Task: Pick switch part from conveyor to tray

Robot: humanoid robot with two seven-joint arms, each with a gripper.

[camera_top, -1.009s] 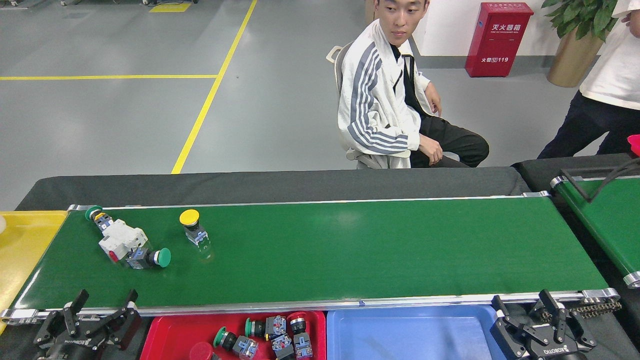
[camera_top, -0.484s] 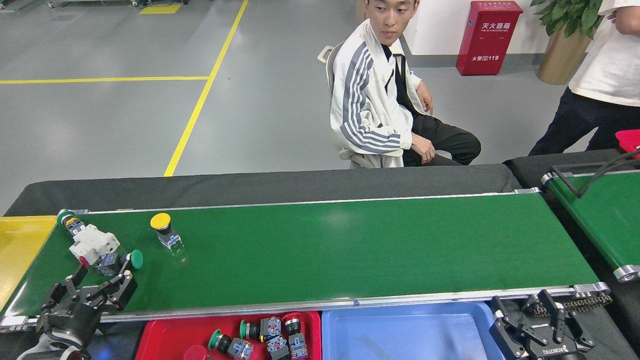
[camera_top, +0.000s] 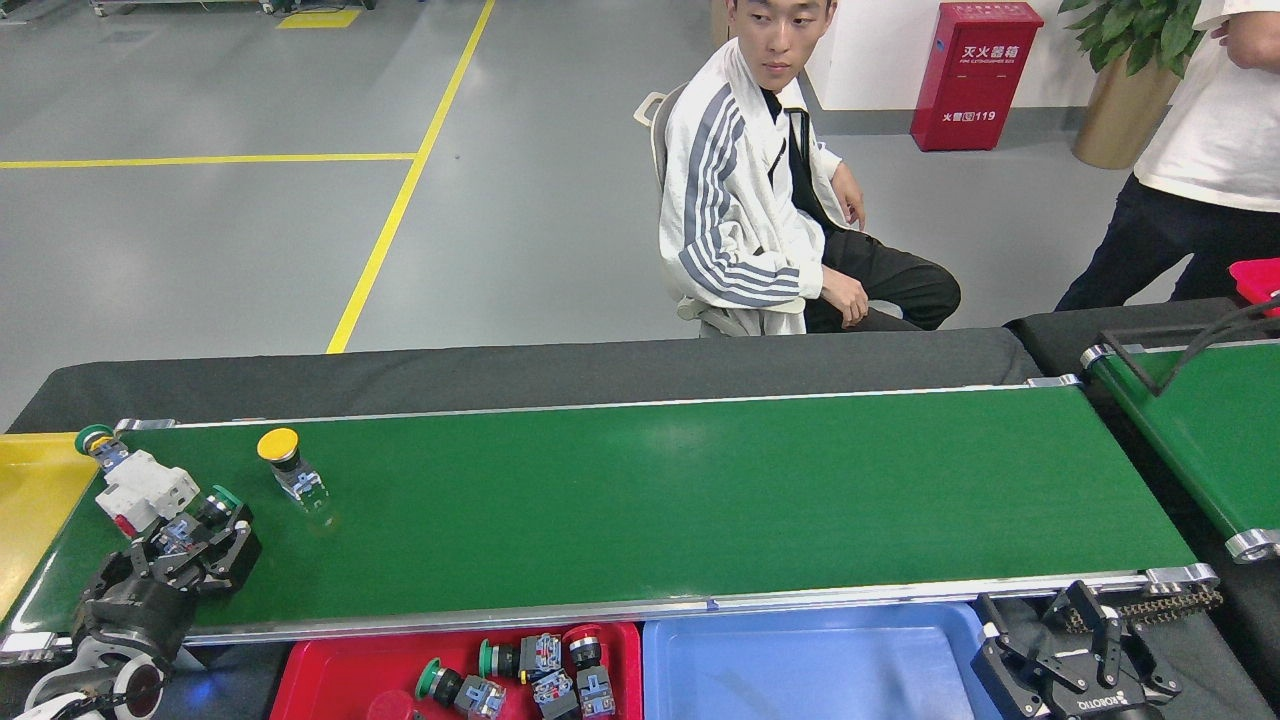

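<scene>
The conveyor (camera_top: 700, 490) carries a cluster of switch parts at its far left: a green-capped one (camera_top: 97, 440), a white block (camera_top: 146, 488), and a grey switch part with a green cap (camera_top: 212, 502). A yellow-capped switch part (camera_top: 280, 450) stands apart to their right. My left gripper (camera_top: 195, 545) is nearly closed over the belt's near left corner, its fingers on either side of the grey green-capped part. The red tray (camera_top: 330, 668) below the belt's near rail holds several switch parts. My right gripper (camera_top: 1055, 630) rests open at the bottom right, off the belt.
A blue tray (camera_top: 800, 665) sits right of the red one. A yellow bin (camera_top: 35, 490) adjoins the belt's left end. A second green belt (camera_top: 1200, 430) lies at the right. One person (camera_top: 745, 200) sits behind the conveyor and another person (camera_top: 1200, 150) stands at right.
The switch parts have drifted left along the belt. My left gripper has moved across the rail and down over the belt and now straddles the grey green-capped part. The right gripper stays put.
</scene>
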